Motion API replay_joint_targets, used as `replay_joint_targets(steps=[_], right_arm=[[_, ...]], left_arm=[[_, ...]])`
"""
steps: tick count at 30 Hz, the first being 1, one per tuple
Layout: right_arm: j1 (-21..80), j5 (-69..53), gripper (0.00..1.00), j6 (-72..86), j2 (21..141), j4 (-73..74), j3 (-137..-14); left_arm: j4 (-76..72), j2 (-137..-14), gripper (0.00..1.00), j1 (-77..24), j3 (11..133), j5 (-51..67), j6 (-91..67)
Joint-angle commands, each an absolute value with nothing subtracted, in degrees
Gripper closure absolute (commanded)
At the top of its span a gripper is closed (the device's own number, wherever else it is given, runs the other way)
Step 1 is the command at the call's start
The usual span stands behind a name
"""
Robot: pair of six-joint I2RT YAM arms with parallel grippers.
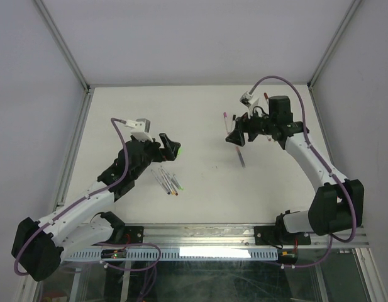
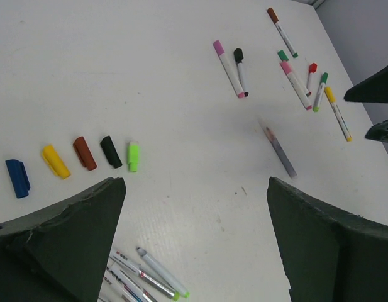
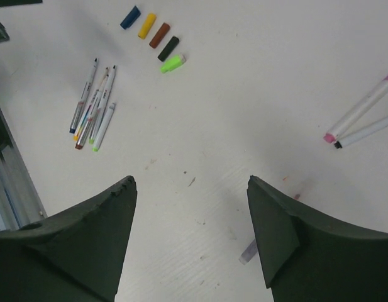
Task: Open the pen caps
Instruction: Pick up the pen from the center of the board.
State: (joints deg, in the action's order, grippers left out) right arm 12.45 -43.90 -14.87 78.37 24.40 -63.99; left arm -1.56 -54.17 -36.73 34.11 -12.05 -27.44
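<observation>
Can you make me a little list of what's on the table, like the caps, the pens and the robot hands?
row of caps: five loose caps side by side (blue, yellow, brown, black, green)
uncapped pens: small bunch lying together near the left arm
capped pens: scattered group on the right arm's side, caps on
grey pen: lying alone in the middle, blurry
left gripper: open, holding nothing, above the table near the caps
right gripper: open, holding nothing

Uncapped pens [image 3: 92,110] lie bunched on the white table [image 1: 194,119]; a blurred, perhaps purple pen [image 2: 280,151] lies apart.
</observation>
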Motion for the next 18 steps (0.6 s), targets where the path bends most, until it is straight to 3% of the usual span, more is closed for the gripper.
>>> replay_joint_targets(steps=[1, 10, 18], right_arm=[[12.04, -44.11, 0.26, -17.93, 76.85, 21.29, -59.6], [12.19, -39.86, 0.26, -19.95, 81.6, 24.43, -59.74], [14.82, -27.93, 0.26, -20.14, 86.45, 27.23, -62.22]], left_arm=[[-7.39, -50.42, 0.01, -36.73, 30.91, -9.01, -28.6], [-13.41, -49.91, 0.01, -36.74, 25.16, -5.77, -32.2], [-16.3, -50.34, 0.01, -36.69, 23.55, -4.78, -33.4]])
